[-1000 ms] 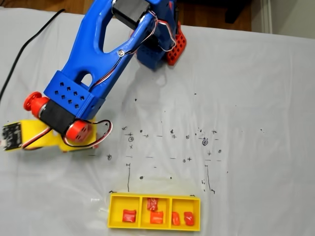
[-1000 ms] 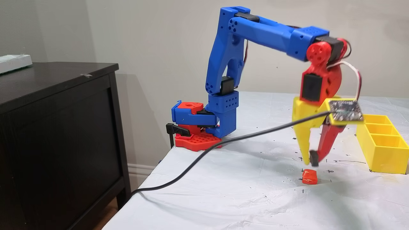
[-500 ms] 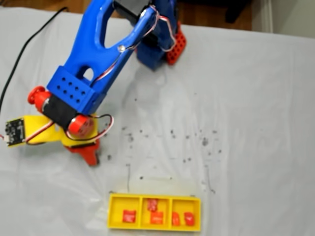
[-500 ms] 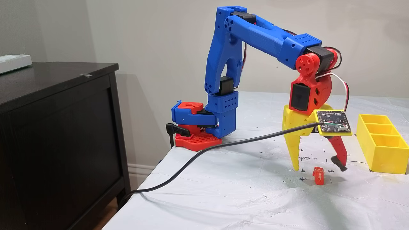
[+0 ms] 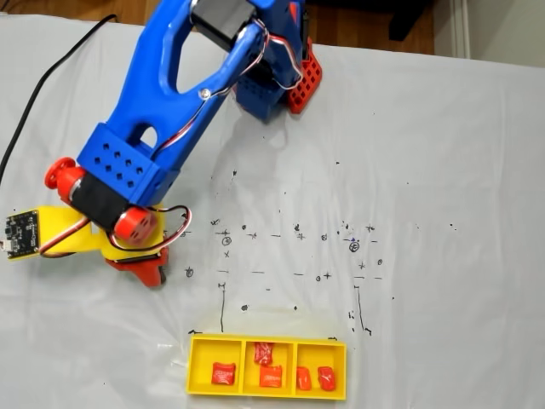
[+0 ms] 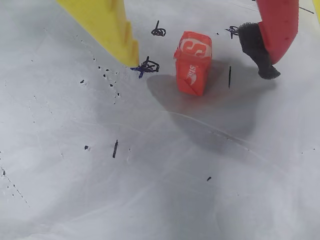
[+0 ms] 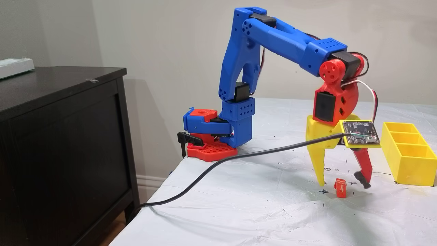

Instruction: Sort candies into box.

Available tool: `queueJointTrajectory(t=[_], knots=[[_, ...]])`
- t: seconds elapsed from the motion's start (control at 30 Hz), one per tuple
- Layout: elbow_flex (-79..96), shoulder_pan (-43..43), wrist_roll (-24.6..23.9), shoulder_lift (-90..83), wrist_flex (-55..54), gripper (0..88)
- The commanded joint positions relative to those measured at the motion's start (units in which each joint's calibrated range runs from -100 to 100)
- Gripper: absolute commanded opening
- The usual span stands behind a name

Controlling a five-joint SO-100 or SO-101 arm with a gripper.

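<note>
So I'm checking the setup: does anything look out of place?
One candy stands on end on the table cloth between the open gripper fingers, outside the box. Nothing looks spilled or damaged.

my arm [image 5: 162,102] reached over the white sheet [image 5: 443,170] toward the view's left. the yellow box [image 5: 198,371] lay near the bottom edge, five candies [image 5: 271,376] inside: one left, two middle, two right.

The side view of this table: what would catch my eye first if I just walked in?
Probably the tall blue arm arching over the white table, its open gripper straddling one small red candy that stands on end. Next, the bright yellow box at the view's right edge, with five candies already lying in its three compartments.
</note>
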Motion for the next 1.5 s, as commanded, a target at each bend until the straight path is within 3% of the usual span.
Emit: queueJointTrajectory(t=[0.0,0.23,0.3,0.67,1.13,1.47], knots=[[-4.01,-0.40,-0.34,0.20,-0.51,26.1],[-1.92,-0.67,-1.51,2.74,-2.48,14.6],[-2.65,-0.85,-2.15,3.68,-1.82,7.7],[1.27,-0.49,-2.54,-0.48,-3.79,0.3],[1.17,-5.56,-4.15,-17.19,-0.27,0.2],[-7.84,-11.27,-11.92,-20.75,-0.43,0.2]])
